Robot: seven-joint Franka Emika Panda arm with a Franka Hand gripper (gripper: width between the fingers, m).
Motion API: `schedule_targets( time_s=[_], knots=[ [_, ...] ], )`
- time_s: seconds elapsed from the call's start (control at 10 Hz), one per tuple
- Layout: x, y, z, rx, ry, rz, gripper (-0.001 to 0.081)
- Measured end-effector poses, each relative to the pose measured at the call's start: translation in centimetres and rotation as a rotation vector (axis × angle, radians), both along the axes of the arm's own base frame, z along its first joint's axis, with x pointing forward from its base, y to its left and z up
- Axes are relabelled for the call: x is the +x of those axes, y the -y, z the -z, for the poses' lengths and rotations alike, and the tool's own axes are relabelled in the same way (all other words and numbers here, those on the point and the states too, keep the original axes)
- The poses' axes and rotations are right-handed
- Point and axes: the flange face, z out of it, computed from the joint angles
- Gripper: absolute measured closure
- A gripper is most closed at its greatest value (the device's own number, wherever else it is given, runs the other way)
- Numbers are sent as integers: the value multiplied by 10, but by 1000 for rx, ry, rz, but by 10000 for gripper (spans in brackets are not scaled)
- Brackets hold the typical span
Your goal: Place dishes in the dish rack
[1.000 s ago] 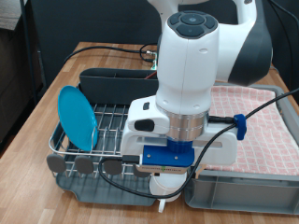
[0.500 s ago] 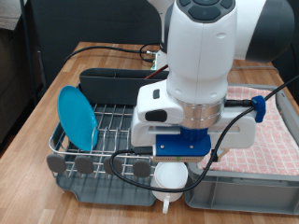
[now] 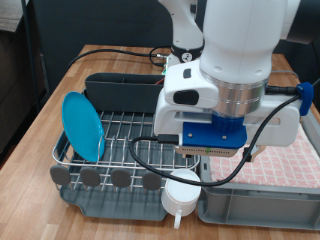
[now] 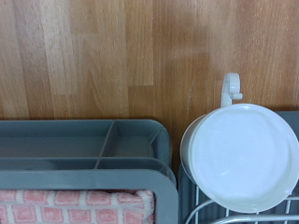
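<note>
Arm housing, white and bulky, fills the upper right of the exterior view, with a blue block at its wrist; the gripper (image 3: 212, 150) sits under that block at centre-right, and its fingers are wide open, with nothing between them. No fingers show in the wrist view.

Below and to the left, the dish rack (image 3: 120, 135) takes up the lower left of the exterior view: a silver wire grid on a dark grey tray, with a tall grey compartment at its back and round grey tabs along its front edge. A lighter grey bin (image 3: 260, 205) lined with pink-and-white checked cloth (image 3: 290, 150) lies just beside it at the lower right.

The bright-blue plate (image 3: 82, 124) stands on edge, tilted, in the rack's left end. The white mug (image 3: 181, 192) sits at the rack's front right corner, bottom centre of the exterior view, below the gripper and apart from it. In the wrist view the mug (image 4: 241, 154) appears at lower right over the rack wires, its handle pointing towards the wooden table (image 4: 103, 56).
</note>
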Motion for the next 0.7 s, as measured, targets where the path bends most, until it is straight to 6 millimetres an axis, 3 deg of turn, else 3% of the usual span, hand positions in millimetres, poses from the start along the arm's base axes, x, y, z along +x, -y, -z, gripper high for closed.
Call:
schedule_targets(
  time_s=[0.3,0.7],
  knots=[
    [-2,-31,-10,-39,52,5,4],
    [-20,-62,-21,-69,82,14,4]
  ],
)
